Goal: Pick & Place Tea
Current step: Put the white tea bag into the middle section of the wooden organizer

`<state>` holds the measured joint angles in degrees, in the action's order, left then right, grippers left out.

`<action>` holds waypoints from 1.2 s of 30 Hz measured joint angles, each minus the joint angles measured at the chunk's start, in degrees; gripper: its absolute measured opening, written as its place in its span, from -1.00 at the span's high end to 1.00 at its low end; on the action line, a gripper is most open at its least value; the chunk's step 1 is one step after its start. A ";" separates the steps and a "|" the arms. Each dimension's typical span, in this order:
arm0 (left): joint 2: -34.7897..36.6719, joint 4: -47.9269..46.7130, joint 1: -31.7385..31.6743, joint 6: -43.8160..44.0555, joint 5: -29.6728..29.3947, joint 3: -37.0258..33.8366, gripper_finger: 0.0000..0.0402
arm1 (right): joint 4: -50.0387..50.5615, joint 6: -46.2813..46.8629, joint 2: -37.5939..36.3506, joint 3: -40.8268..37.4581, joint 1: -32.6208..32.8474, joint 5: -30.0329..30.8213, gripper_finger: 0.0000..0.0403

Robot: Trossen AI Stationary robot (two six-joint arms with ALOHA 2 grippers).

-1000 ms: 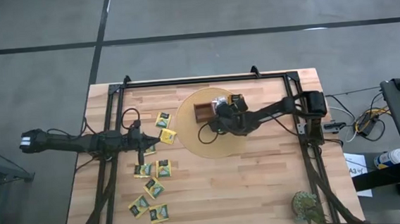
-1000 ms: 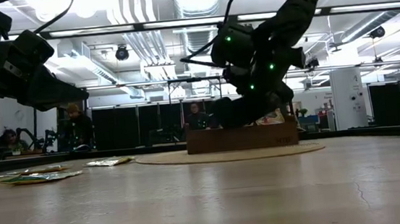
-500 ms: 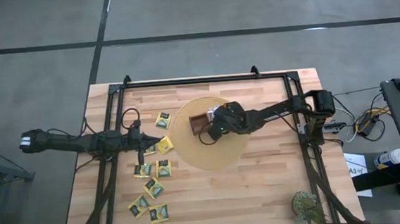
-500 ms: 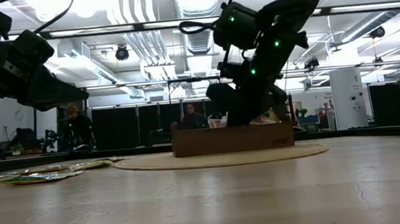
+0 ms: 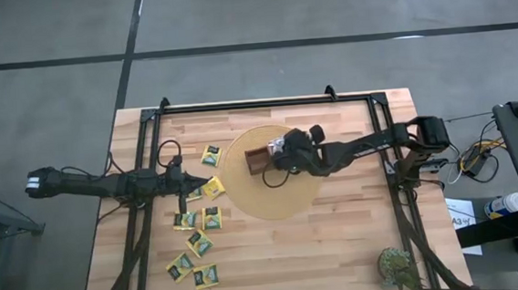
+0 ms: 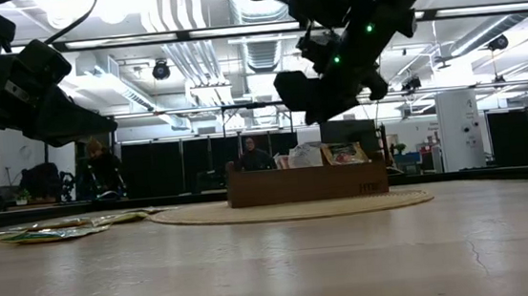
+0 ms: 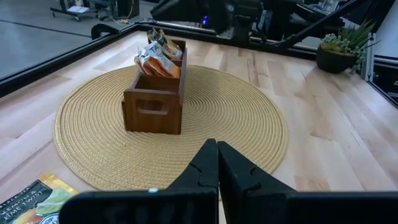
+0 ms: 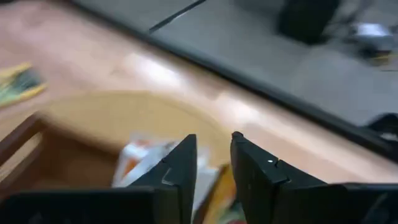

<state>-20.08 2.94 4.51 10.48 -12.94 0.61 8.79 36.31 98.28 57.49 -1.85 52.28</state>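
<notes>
The tea lies as several yellow-green packets (image 5: 199,242) flat on the table's left half, one (image 7: 37,194) just ahead of my left gripper. More orange and white packets (image 7: 158,59) stand in the brown wooden tray (image 5: 258,158), which rests on a round woven mat (image 5: 272,194). My right gripper (image 8: 214,155) hovers above the tray (image 6: 307,182), open by a narrow gap, with nothing between its fingers. My left gripper (image 7: 217,163) is shut, hanging still above the table's left side (image 5: 199,181).
A small potted plant (image 5: 397,267) stands at the near right corner. Black frame bars (image 5: 265,102) run along the far edge and down both sides of the table. Bare wood lies near the front middle (image 5: 303,252).
My right gripper has risen out of the tray, clear above it, and drawn back a little toward the table's right edge. The mat and tray slid slightly toward the table's left and near edges at first, then stayed put.
</notes>
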 joint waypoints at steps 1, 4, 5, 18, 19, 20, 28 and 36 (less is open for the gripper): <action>-0.02 0.00 0.00 0.01 0.00 -0.01 1.00 | -0.18 0.89 0.11 -0.21 0.00 1.37 0.55; 0.00 0.00 0.00 0.02 0.02 -0.01 1.00 | -0.94 1.46 0.23 -1.23 0.00 1.62 0.58; -0.02 0.00 0.02 0.02 0.00 -0.01 1.00 | -1.80 1.53 0.47 -1.66 0.00 1.76 0.59; -0.01 0.00 0.00 0.00 0.00 -0.01 1.00 | -4.48 -5.18 4.99 -3.04 -2.09 -12.15 0.65; -0.01 0.00 0.02 0.00 0.01 -0.01 1.00 | -4.46 -5.05 4.72 -3.02 -2.08 -11.73 0.64; -0.02 0.00 0.01 0.02 0.01 -0.01 1.00 | -4.40 -5.00 4.45 -3.02 -2.08 -11.54 0.64; 0.00 0.00 0.01 0.00 -0.01 -0.01 1.00 | -4.31 -8.50 2.08 -2.97 -1.28 -18.20 0.65; -0.02 0.00 0.02 0.01 -0.01 0.00 1.00 | -3.85 -7.97 2.23 -2.91 -1.71 -22.30 0.71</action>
<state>-20.10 2.94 4.54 10.49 -12.95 0.61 4.94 28.34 100.51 54.59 -3.55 29.98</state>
